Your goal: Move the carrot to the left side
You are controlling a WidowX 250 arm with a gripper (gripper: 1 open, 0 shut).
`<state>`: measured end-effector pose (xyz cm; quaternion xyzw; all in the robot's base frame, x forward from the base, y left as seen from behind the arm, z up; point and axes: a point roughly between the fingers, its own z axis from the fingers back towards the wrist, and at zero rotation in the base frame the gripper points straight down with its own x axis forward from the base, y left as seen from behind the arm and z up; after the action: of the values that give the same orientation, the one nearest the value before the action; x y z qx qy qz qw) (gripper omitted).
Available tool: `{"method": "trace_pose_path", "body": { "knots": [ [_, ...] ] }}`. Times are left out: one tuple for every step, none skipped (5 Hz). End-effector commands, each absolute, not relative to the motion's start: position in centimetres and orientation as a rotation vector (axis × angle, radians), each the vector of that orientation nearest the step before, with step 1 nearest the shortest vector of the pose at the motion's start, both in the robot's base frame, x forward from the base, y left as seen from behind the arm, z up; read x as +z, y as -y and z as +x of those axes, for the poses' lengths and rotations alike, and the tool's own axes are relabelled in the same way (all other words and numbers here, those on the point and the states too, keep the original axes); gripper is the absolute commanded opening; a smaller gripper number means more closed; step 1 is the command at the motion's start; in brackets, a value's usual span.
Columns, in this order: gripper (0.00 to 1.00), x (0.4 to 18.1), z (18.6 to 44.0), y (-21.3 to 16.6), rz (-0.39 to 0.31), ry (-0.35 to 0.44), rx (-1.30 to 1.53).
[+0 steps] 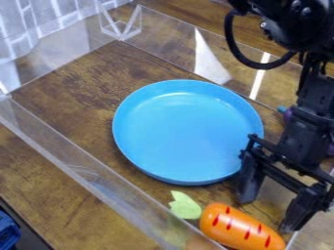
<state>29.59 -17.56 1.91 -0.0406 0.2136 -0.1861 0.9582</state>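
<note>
The carrot (240, 227), orange with darker stripes, lies on its side on the wooden table at the bottom right. Its green top (183, 205) points left, just off the front rim of the blue plate (163, 137). My gripper (276, 193) is open, hanging just behind and to the right of the carrot. One finger (252, 180) stands by the plate's right rim and the other reaches down toward the carrot's right end. Nothing is held between the jaws. I cannot tell whether a finger touches the carrot.
Clear plastic walls (72, 174) box in the wooden table on all sides. A bit of a purple eggplant (288, 113) shows behind the arm at the right. Bare wood (59, 103) lies to the left of the plate.
</note>
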Motion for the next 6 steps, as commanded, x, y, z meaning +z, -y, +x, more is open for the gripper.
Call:
{"method": "trace_pose_path", "body": {
  "knots": [
    [1.00,2.85,29.35,18.07,-0.081,-0.406,-0.380],
    [1.00,2.86,29.20,18.25,-0.062,-0.419,-0.434],
    [1.00,2.73,29.05,18.42,-0.043,-0.432,-0.487],
    [1.00,2.67,28.95,18.62,-0.024,-0.444,-0.543],
    [1.00,2.65,28.81,18.75,-0.026,-0.454,-0.507],
    [1.00,2.59,28.70,18.83,-0.029,-0.463,-0.471]
  ]
}}
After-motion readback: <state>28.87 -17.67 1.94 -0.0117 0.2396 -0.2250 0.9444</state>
